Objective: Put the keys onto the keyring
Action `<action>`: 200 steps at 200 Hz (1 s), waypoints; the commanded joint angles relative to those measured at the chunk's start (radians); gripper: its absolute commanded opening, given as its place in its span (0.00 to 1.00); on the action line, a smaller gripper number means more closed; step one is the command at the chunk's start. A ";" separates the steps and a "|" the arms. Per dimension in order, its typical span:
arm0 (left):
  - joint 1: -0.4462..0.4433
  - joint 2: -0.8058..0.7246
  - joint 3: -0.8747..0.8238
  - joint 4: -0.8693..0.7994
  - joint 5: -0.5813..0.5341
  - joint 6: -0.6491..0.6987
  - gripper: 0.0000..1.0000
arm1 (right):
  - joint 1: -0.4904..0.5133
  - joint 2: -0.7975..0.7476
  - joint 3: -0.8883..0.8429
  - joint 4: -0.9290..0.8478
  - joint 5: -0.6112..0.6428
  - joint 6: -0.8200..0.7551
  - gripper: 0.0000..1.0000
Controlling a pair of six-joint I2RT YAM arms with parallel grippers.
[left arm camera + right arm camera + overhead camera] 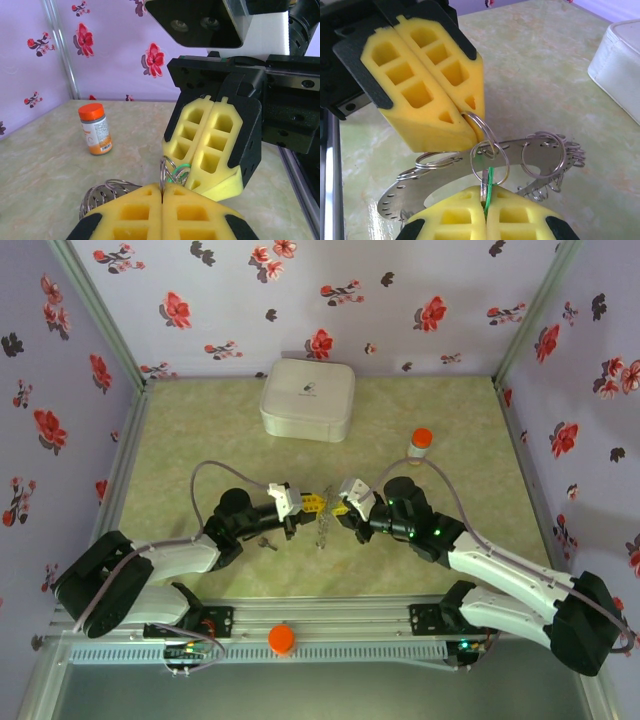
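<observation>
In the right wrist view my right gripper (486, 194) is shut on a thin green piece (490, 182) and its small metal loop (490, 157). That loop crosses a split ring (481, 126) held by the shut pads (427, 95) of my left gripper. The keyring (410, 192), a flat metal ring with holes along its edge and several split rings, hangs below that split ring. In the left wrist view my left gripper (162, 187) pinches the split ring (163, 172) beside the right pads (212, 145). From above, both grippers (298, 502) (348, 508) meet over the keyring (325, 532). The dark key (265, 540) lies on the table.
A white rounded-square case (307, 399) sits at the back of the table. An orange-capped bottle (420, 443) stands to its right, behind my right arm. Floral walls close off the left, back and right sides. An orange cap (282, 639) sits on the front rail.
</observation>
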 commanded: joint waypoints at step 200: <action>-0.009 0.001 0.009 0.078 0.027 0.043 0.00 | -0.025 -0.162 0.010 -0.128 -0.044 -0.064 0.28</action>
